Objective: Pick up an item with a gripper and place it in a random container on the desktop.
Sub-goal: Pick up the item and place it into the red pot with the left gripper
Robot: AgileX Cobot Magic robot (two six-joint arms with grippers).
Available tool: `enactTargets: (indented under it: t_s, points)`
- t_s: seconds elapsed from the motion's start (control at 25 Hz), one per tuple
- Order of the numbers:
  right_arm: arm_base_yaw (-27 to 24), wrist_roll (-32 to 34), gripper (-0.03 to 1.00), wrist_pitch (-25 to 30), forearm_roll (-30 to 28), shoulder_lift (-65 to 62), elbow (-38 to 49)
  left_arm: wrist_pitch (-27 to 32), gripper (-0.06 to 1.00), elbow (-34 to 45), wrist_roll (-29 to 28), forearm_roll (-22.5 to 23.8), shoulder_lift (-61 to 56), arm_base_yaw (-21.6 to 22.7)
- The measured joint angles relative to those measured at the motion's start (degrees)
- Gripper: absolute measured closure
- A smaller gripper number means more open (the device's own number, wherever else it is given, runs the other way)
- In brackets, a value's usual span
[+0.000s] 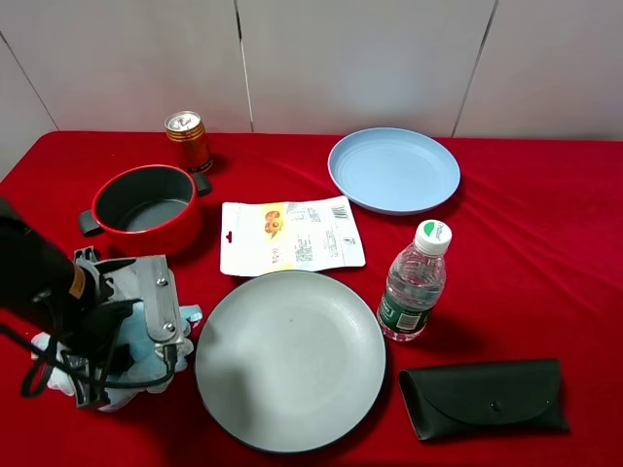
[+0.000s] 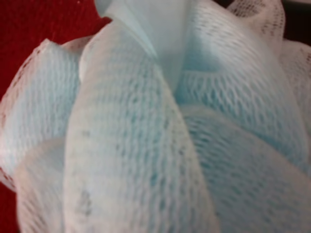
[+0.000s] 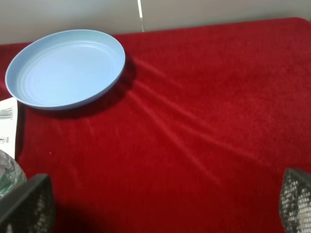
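1. The left arm [image 1: 39, 277] is black and reaches in from the left edge at the near left, with black cables [image 1: 58, 375] looping beneath it.
2. The left gripper [image 1: 146, 326] has grey bracket fingers that point down, sunk into the pouf [image 2: 146, 136]. Mesh fills its wrist view, so how the jaws stand cannot be told.
3. The right gripper [image 3: 160, 208] shows only two dark, mesh-patterned fingertips [image 3: 29, 206], spread wide apart.

Black arm [image 1: 29, 277], grey metal gripper [image 1: 136, 345] with screws, looping black cables [image 1: 44, 362].

Pale panelled wall [image 1: 350, 58], thin dark seams [image 1: 243, 58], even light.
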Motion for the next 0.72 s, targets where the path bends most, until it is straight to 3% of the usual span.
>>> enactTargets:
  t_s: [0.72]
  points:
    - [0.0, 0.0, 0.28, 0.0, 0.0, 0.0, 0.0, 24.7, 0.44, -14.4, 0.0, -3.0, 0.2, 0.0]
